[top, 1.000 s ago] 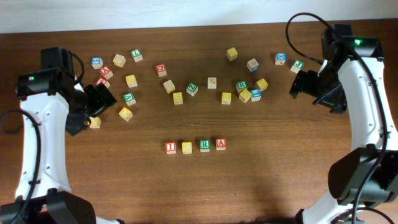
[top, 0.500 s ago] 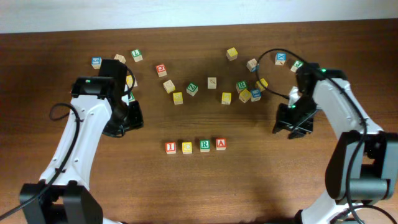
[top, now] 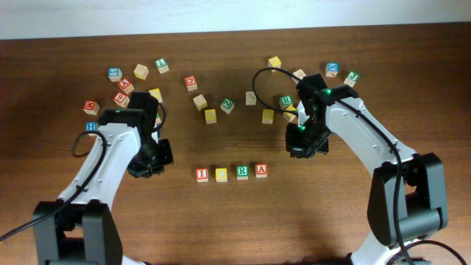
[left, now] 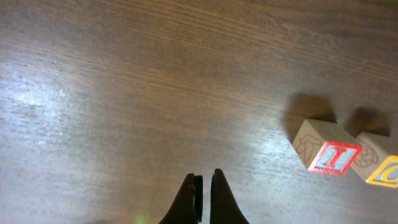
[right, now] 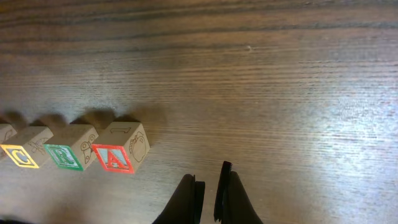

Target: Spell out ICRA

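We find cubes I (top: pixel 202 174), C (top: pixel 221 174), R (top: pixel 242 172), A (top: pixel 261 170) aligned left-to-right on the near surface (top: pixel 235 221), spelling the word. Left end effector (left: pixel 203 178) and right end effector (right: pixel 208 177) flank the row, clenched, empty; placement appears complete.

Robotics lab — white left arm (top: pixel 103 165) and right arm (top: pixel 368 134) at a wooden table (top: pixel 235 221), letter cubes (top: pixel 190 82).

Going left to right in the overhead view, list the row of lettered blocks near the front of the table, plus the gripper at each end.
left gripper → red I block → yellow C block → green R block → red A block → right gripper
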Controlling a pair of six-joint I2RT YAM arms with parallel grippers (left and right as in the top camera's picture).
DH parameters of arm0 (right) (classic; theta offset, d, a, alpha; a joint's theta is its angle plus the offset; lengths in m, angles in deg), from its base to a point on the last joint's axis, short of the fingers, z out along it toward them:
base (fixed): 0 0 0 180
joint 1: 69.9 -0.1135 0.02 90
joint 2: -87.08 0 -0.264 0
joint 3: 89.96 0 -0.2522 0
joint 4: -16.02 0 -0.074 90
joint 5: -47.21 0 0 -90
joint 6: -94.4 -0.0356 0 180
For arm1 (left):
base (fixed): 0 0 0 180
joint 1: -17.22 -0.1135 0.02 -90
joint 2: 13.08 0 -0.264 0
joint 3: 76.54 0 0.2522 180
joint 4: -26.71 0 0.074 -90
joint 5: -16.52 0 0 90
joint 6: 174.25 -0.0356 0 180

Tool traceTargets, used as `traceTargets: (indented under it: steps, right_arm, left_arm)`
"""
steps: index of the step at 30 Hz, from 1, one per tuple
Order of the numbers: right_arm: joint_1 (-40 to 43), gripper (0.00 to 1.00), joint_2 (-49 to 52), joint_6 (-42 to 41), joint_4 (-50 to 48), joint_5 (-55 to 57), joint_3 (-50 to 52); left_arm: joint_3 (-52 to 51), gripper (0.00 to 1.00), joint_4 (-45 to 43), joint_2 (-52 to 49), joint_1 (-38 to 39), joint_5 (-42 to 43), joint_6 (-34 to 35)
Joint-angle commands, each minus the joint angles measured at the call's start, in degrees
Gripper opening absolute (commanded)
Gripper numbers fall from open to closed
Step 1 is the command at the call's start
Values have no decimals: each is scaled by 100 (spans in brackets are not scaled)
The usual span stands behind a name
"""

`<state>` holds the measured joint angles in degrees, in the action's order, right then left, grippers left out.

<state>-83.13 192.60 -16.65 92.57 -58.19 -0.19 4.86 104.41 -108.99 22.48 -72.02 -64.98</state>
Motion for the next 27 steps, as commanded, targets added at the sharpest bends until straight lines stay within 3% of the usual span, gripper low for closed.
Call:
traceTargets:
  steps: [1,5,11,16,27]
  right_arm:
    - [-37,4,-13,-87,83,-44,81]
    - [-37,4,-13,-87,11,0,474]
    - [-278,4,-13,-111,-437,24,581]
    - [-566,4,-13,-479,-634,588,581]
    - [-706,4,0,-691,-739,706,597]
  left_arm:
    - [-212,0,-157,-24,13,199,79]
    - [-380,0,-188,-63,57,219,81]
    - [-876,0,-933,-170,332,636,83]
    - [-890,0,-1165,-485,562,629,195]
    - [-887,0,-1580,-857,704,866,111]
